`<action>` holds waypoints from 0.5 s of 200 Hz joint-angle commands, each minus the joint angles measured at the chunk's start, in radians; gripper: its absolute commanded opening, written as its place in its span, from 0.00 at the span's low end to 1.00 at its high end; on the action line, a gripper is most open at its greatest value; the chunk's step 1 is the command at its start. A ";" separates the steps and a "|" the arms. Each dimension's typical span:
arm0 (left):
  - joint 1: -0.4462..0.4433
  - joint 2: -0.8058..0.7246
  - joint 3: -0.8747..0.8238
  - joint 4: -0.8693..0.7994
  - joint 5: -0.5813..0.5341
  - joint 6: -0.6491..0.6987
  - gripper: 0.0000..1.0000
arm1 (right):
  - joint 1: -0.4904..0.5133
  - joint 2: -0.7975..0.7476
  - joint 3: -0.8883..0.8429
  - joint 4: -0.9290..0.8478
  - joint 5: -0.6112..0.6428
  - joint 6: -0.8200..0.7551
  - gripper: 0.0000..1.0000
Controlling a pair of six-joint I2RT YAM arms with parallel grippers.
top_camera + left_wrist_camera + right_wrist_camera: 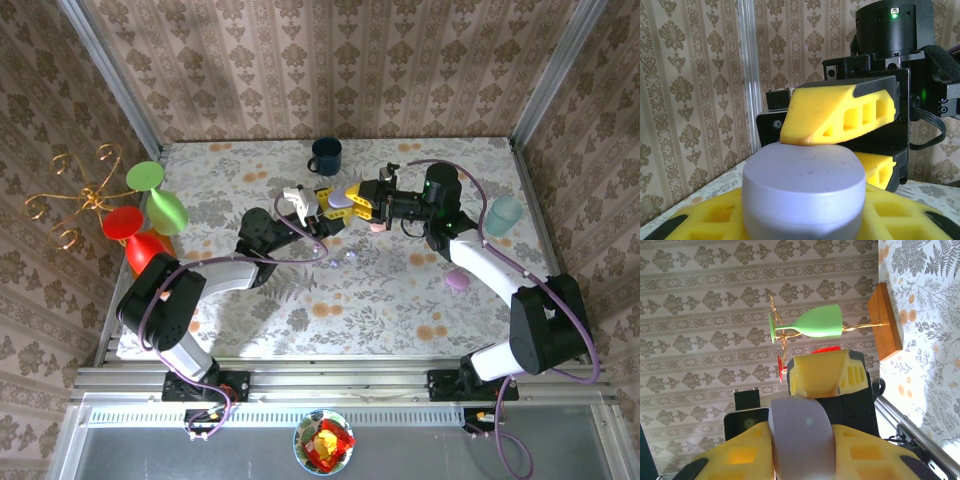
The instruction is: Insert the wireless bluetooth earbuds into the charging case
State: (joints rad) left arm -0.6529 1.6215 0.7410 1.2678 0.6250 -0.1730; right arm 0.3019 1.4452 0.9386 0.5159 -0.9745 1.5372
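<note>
Brightness: the overhead view is bright and evenly lit from above.
Shadows: soft dark patches lie on the pale floral tabletop, farther from the camera than the lilac glossy rounded charging case.
Glare: in the right wrist view, the tabletop to the right of the case is bleached.
Focus: both wrist views show the case close up and soft-edged, while the wallpaper behind it is sharper.

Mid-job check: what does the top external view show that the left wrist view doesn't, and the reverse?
Top external adds the blue mug, the teal cup and a pink case lying apart. Left wrist adds a close look at the other arm's yellow finger resting atop the lilac case. Shared: that case, held between left gripper and right gripper.
</note>
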 commanded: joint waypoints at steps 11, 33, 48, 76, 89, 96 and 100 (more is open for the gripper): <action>-0.003 -0.013 0.010 0.040 0.051 0.003 0.36 | -0.001 0.019 -0.005 -0.036 -0.007 -0.030 0.00; -0.004 -0.018 0.008 0.038 0.063 0.007 0.35 | -0.003 0.017 0.000 -0.074 0.003 -0.058 0.00; -0.004 -0.020 0.004 0.038 0.072 0.015 0.35 | -0.011 0.006 0.006 -0.100 0.009 -0.088 0.20; 0.002 -0.026 -0.004 0.037 0.078 -0.026 0.35 | -0.049 -0.038 0.042 -0.253 0.028 -0.261 0.57; 0.003 -0.029 -0.009 0.036 0.082 -0.050 0.35 | -0.067 -0.062 0.050 -0.316 0.057 -0.355 0.62; 0.006 -0.032 -0.013 0.034 0.090 -0.063 0.35 | -0.077 -0.089 0.048 -0.327 0.071 -0.395 0.64; 0.007 -0.036 -0.015 0.036 0.094 -0.071 0.35 | -0.081 -0.099 0.045 -0.329 0.078 -0.422 0.66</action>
State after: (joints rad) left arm -0.6529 1.6211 0.7376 1.2491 0.6724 -0.1894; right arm 0.2527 1.4242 0.9524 0.3290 -0.9573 1.3243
